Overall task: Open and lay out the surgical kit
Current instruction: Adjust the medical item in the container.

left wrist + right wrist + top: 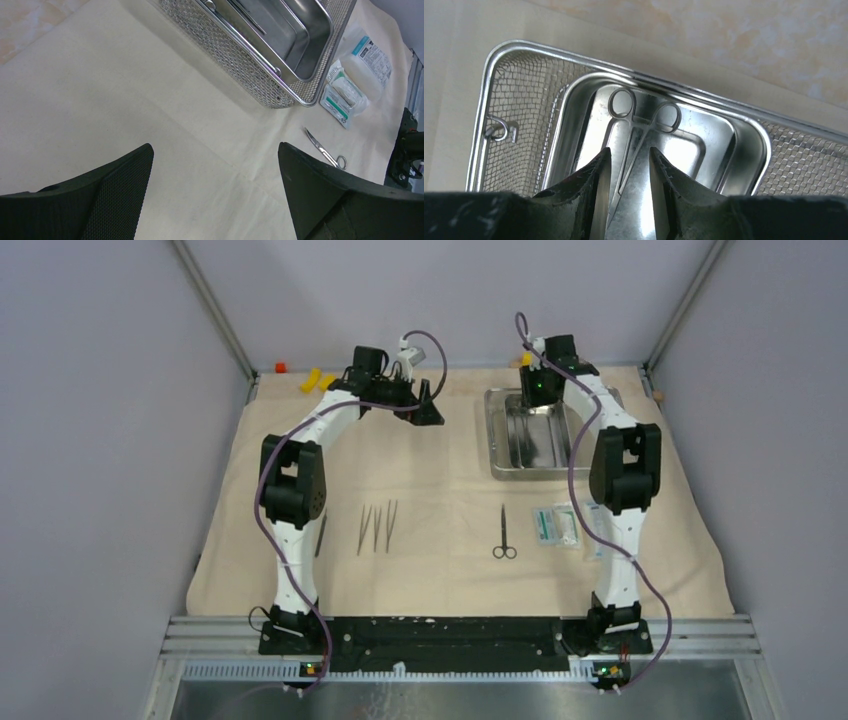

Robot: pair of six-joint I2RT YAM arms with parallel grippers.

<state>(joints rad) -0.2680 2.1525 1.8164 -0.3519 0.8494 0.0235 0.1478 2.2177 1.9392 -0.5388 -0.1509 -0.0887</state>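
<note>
Beige cloth wrap point(430, 480): unfolded flat over the counter, everything rests on it
Shiny rectangular steel tray point(497, 440): far right of the cloth, seated in a wire mesh basket point(519, 105)
Your right pincer point(629, 152): hovering above the tray, jaws partly spread, over the shanks of a ring-handled steel forceps point(636, 131) on the tray floor; no pinch shows
Your left pincer point(215, 146): spread wide over bare cloth left of the tray, holding nothing
Laid out nearer you: white-and-teal sealed packets point(556, 524), thin metal scissors point(504, 533), three slim tweezers point(377, 527)
Step in hand, my reading: emptying the tray, forceps now
Next: close squarely on the shanks, lift clear of the rim, set the forceps between tweezers and scissors
</note>
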